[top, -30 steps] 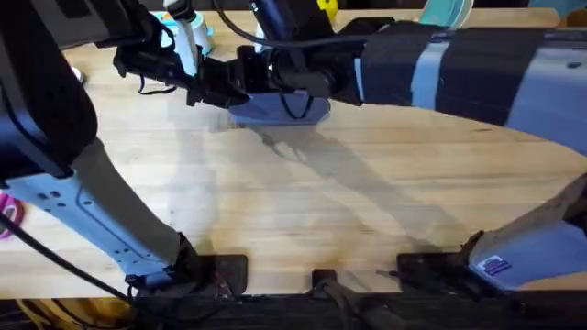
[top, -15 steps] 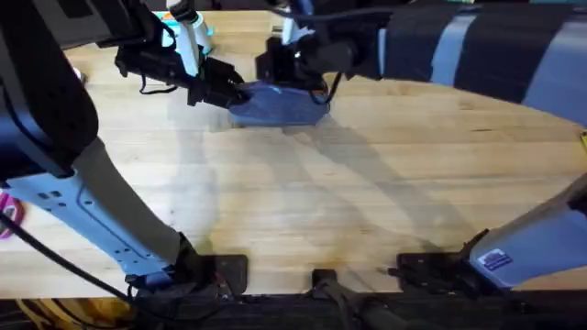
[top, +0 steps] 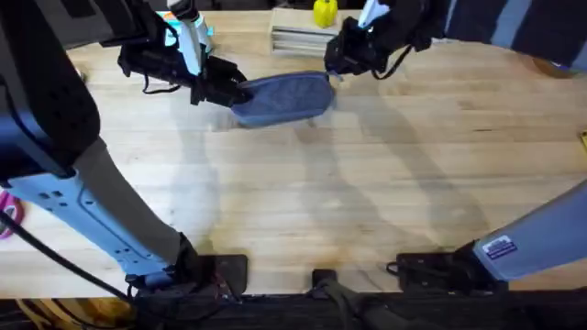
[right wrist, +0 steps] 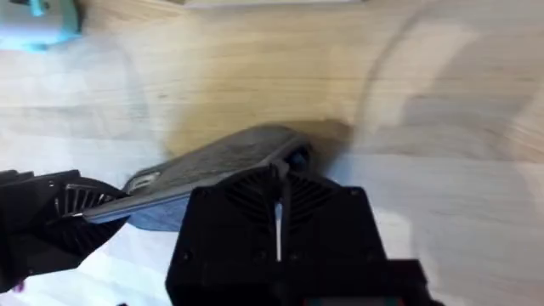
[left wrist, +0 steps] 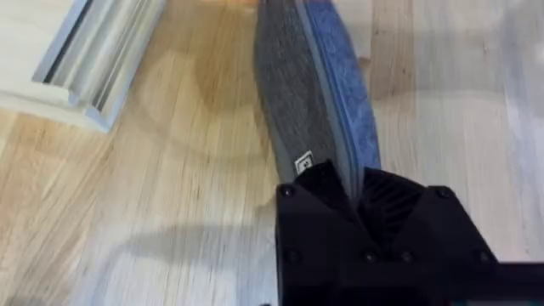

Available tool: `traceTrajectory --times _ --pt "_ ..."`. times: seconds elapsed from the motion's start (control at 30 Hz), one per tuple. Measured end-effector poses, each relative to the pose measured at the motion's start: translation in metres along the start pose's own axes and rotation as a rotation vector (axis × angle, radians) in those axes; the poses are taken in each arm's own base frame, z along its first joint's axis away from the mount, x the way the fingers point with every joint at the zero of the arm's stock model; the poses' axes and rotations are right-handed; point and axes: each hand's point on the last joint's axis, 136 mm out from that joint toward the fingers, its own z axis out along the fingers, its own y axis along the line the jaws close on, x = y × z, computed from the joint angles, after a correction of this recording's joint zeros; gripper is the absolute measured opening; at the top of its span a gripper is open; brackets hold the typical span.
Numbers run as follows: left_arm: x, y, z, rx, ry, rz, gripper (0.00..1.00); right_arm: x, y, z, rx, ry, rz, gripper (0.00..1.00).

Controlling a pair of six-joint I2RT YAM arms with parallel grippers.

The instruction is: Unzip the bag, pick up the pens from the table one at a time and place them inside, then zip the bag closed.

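Both grippers at the ends of a slim grey-blue fabric pouch (top: pixel 282 97), upper middle of the overhead frame

Left gripper (top: pixel 234 93) fingers clamp the pouch's left end; right gripper (top: pixel 332 69) fingers pressed together at its right end, above the light wooden plank table (top: pixel 367 202); whether they pinch the zipper pull, I cannot tell.

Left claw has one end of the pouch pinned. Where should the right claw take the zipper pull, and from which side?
Take the small pull at the bag's far end, near the right claw, opposite the end the left claw clamps. Come from above, fingers across the zipper line: the bag is held up above the table with the zipper running lengthwise. The pull is too small to see clearly.
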Motion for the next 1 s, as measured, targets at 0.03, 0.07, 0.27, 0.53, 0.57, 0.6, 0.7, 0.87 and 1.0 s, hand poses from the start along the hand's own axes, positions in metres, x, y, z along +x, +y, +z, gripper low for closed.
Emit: traceTrajectory --times 0.03,0.07,0.27,0.53,0.57,0.6,0.7,0.87,1.0 --pt "-0.001 0.000 0.001 0.002 -0.003 0.003 0.042 0.000 -0.005 -0.001 0.005 0.009 0.015 0.031" --pt "-0.002 -0.001 0.002 0.006 -0.005 0.006 0.042 0.000 -0.011 -0.002 0.009 0.022 0.030 0.031" --pt "-0.007 -0.003 0.008 0.020 -0.013 0.017 0.042 0.003 -0.034 -0.008 0.028 0.075 0.099 0.033" --pt "0.006 0.001 -0.004 -0.006 0.022 -0.010 0.042 -0.008 -0.124 0.007 0.294 0.037 0.193 0.032" --pt "0.007 0.001 -0.005 -0.009 0.022 -0.011 0.042 -0.001 -0.131 0.016 0.316 0.060 0.196 0.032" --pt "0.007 0.001 -0.005 -0.009 0.022 -0.011 0.042 0.005 -0.136 0.024 0.333 0.083 0.200 0.032" --pt "0.007 0.001 -0.005 -0.008 0.026 -0.011 0.042 -0.001 -0.134 0.026 0.330 0.058 0.196 0.032" --pt "0.008 0.001 -0.005 -0.008 0.029 -0.012 0.042 -0.004 -0.132 0.025 0.328 0.050 0.149 0.033" --pt "0.008 0.001 -0.005 -0.008 0.029 -0.011 0.042 -0.020 -0.115 -0.002 0.293 -0.011 0.062 0.033"
